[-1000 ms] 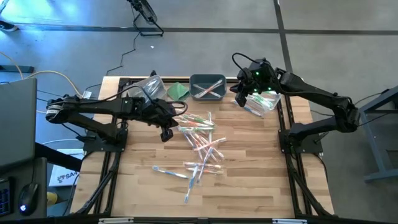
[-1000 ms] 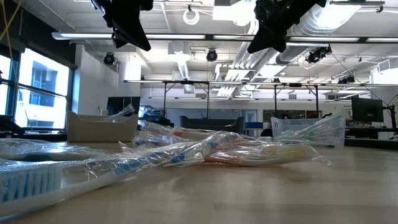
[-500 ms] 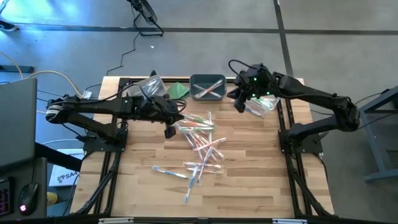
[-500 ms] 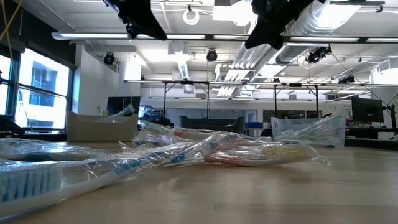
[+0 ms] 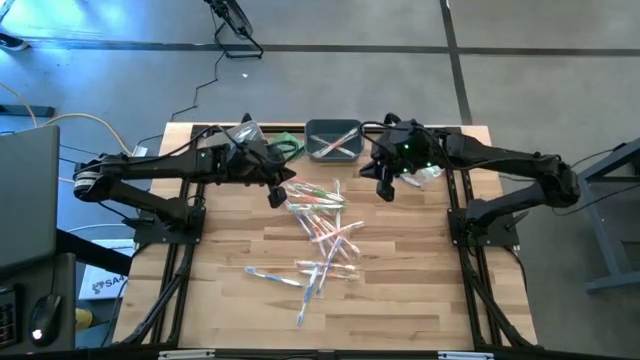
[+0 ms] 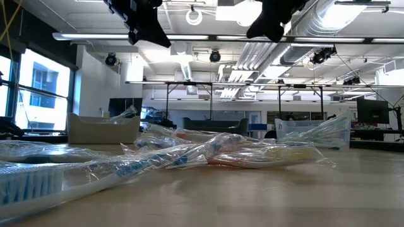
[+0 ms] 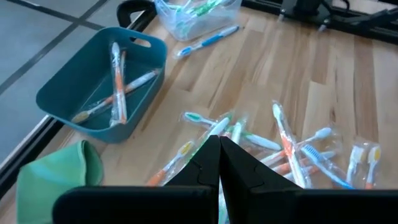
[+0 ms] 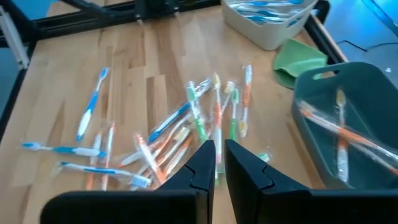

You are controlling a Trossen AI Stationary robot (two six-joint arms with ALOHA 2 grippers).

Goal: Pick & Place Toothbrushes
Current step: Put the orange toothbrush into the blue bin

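Now both tools, left tool (image 5: 276, 196) & right tool (image 5: 384, 190), are hovering closed & empty either side of the toothbrushes (image 5: 320, 225) piled just below the teal bin (image 5: 333, 139), prob. lining up next pick.

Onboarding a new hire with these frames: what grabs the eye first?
The scatter of wrapped toothbrushes across the middle of the wooden table. Next, the teal bin at the far edge, with a few orange-toned brushes lying crossed inside. Both dark arms hang over the pile's far end, left claw and right claw both empty.
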